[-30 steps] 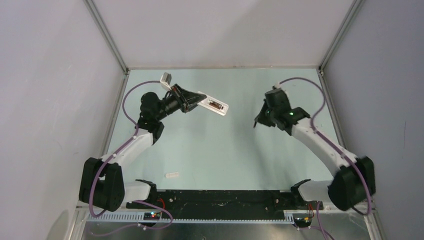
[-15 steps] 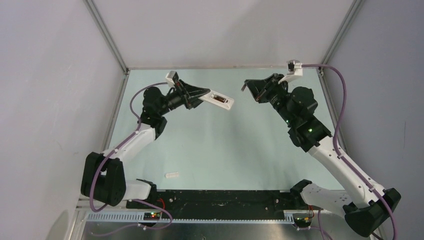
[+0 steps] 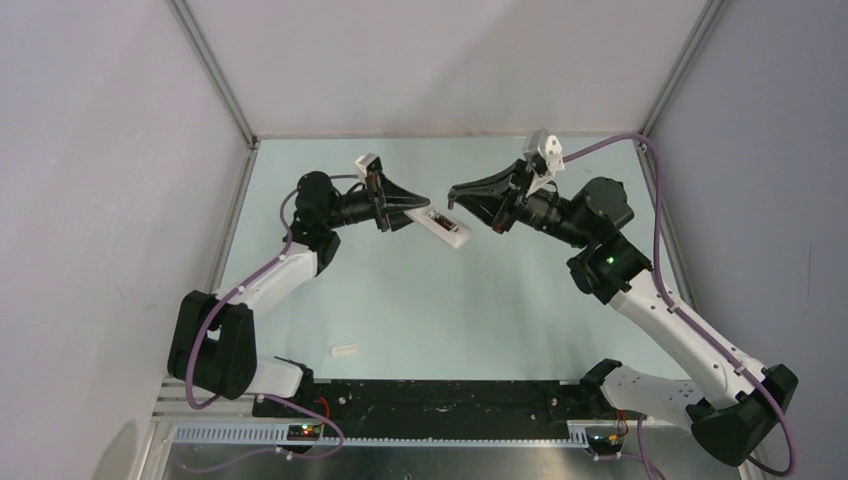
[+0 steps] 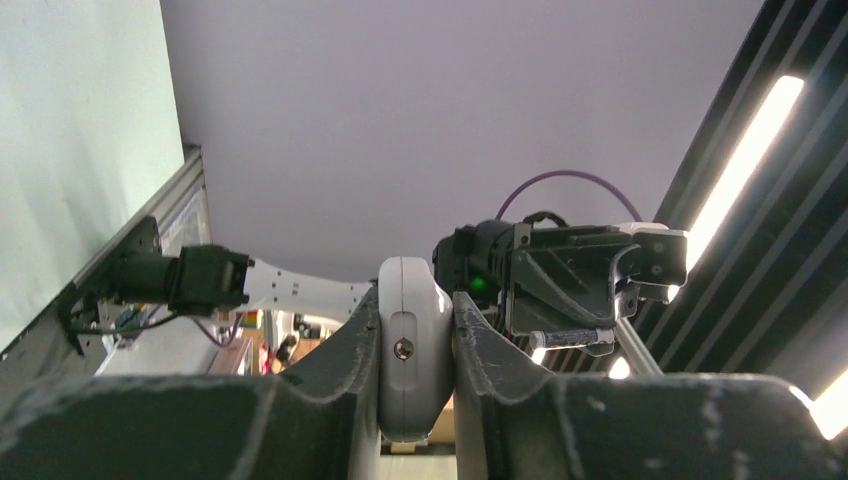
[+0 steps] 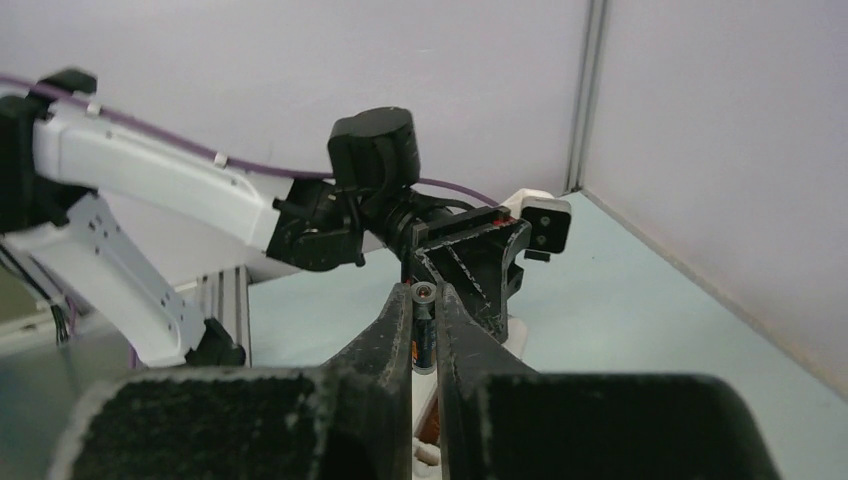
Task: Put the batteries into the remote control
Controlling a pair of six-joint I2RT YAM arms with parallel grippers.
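Note:
My left gripper is shut on the white remote control and holds it in the air, brownish battery recess facing up. In the left wrist view the remote is clamped edge-on between the fingers. My right gripper is shut on one dark slim battery, its tip just above the remote's free end. The battery also shows in the left wrist view. The remote's white edge lies just below the right fingers. The second battery is not clearly in view.
A small flat white cover strip lies on the pale green table near the front left. Grey walls with metal frame posts close in the back and sides. The black base rail runs along the near edge.
My right arm has swung from the right side in toward the centre, bringing the battery to the remote. My left gripper has shifted the remote slightly right and forward.

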